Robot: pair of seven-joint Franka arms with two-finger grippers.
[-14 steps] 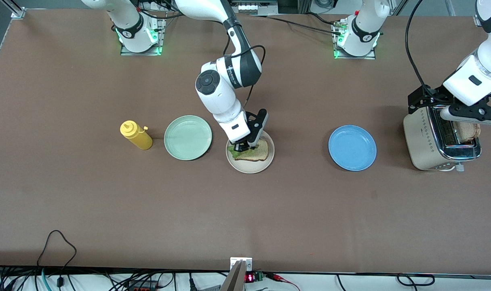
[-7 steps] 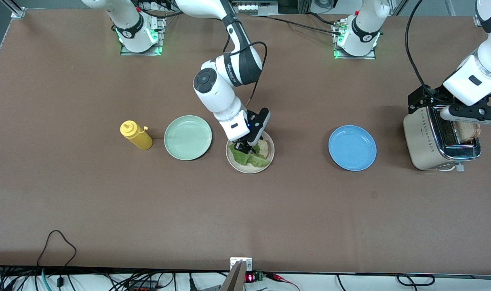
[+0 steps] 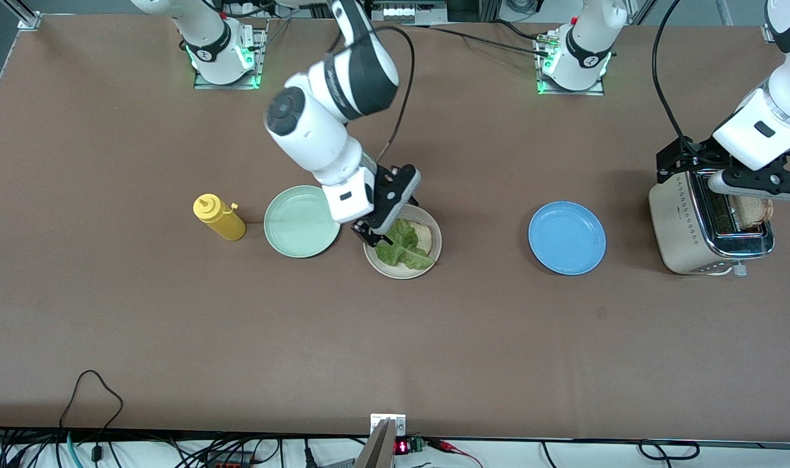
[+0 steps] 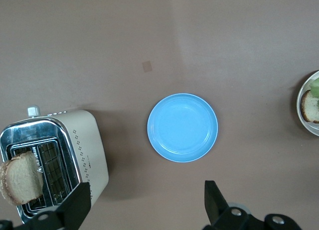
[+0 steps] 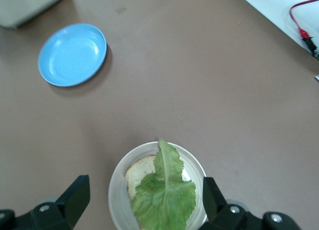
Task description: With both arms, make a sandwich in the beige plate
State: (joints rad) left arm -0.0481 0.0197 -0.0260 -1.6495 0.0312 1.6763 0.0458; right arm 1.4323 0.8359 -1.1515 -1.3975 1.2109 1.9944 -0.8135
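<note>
The right gripper (image 3: pixel 374 238) hangs over the rim of the beige plate (image 3: pixel 434 257) at the edge toward the mint-green plate (image 3: pixel 302 221), its fingers (image 5: pixel 75 194) spread wide with nothing between them. Just beside and below those fingertips lies the lettuce leaf (image 3: pixel 404 246), spread across one bread slice (image 3: pixel 423 236) on the beige plate; in the right wrist view the leaf (image 5: pixel 164 190) sits squarely between the two open fingers, covering most of the slice (image 5: pixel 138 171), with no second slice on top. The left gripper (image 3: pixel 752 184) is over the toaster (image 3: pixel 677 227) at the left arm's end of the table, with a second bread slice (image 4: pixel 20 177) standing in the toaster slot close by one finger (image 4: pixel 77 205); its fingers are parted and grip nothing. By count: three plates, namely one beige, one mint-green and one blue plate (image 3: pixel 567 237); two bread slices, one on the plate and one in the toaster; one lettuce leaf; one toaster; one yellow squeeze bottle (image 3: pixel 219 217), standing beside the mint-green plate toward the right arm's end.
</note>
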